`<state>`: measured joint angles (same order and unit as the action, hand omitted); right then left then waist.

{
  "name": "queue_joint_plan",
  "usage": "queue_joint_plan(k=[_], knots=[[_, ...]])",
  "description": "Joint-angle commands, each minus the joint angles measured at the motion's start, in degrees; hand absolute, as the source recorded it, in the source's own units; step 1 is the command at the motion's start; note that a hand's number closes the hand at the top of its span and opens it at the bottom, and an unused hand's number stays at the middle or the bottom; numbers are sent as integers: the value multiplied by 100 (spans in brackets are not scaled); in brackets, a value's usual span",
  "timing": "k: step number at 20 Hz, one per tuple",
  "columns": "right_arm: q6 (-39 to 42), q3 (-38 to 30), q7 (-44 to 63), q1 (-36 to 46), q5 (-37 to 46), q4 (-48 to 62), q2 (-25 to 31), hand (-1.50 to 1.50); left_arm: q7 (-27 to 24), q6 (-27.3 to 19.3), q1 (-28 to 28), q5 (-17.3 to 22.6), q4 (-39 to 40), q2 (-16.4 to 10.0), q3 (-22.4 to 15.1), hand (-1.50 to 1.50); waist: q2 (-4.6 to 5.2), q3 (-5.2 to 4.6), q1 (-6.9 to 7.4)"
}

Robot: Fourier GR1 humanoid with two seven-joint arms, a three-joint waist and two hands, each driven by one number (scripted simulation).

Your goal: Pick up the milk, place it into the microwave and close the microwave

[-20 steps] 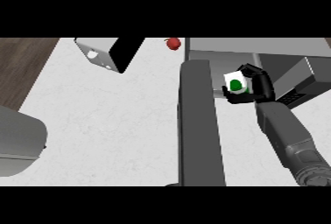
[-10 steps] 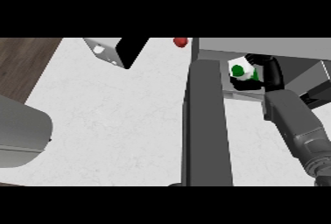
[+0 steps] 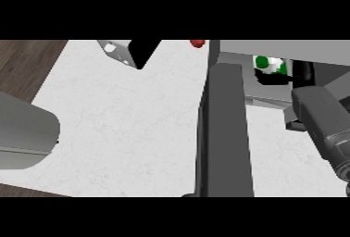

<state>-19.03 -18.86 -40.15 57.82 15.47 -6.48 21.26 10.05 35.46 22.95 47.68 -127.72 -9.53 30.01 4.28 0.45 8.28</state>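
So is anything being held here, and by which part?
The right hand holds the milk at the microwave opening, curled round its near, lower side; the exact contact is hidden.

Grey box microwave (image 3: 287, 46) with its dark door (image 3: 226, 129) swung fully open; white-and-green milk carton (image 3: 269, 65) at its mouth.

I have one view only, from my head, looking steeply down on the white counter (image 3: 123, 129). It sits close, with my right forearm (image 3: 321, 125) at its right edge
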Motion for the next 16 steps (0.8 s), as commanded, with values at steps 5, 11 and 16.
queue_joint_plan(k=[5, 11, 16], knots=[[-146, -114, 89, 117, -57, 29, 232, 150, -14, 74, -189, -97, 176, -38, -84, -150, 99, 10, 150], [-157, -127, 154, 167, -41, 74, 364, 150, 14, -13, -346, -70, 268, -155, -27, -150, 171, 18, 238], [-108, -180, 103, 162, -74, 64, 498, 150, 4, -29, -440, -181, 266, -231, 45, -150, 170, 28, 262]])
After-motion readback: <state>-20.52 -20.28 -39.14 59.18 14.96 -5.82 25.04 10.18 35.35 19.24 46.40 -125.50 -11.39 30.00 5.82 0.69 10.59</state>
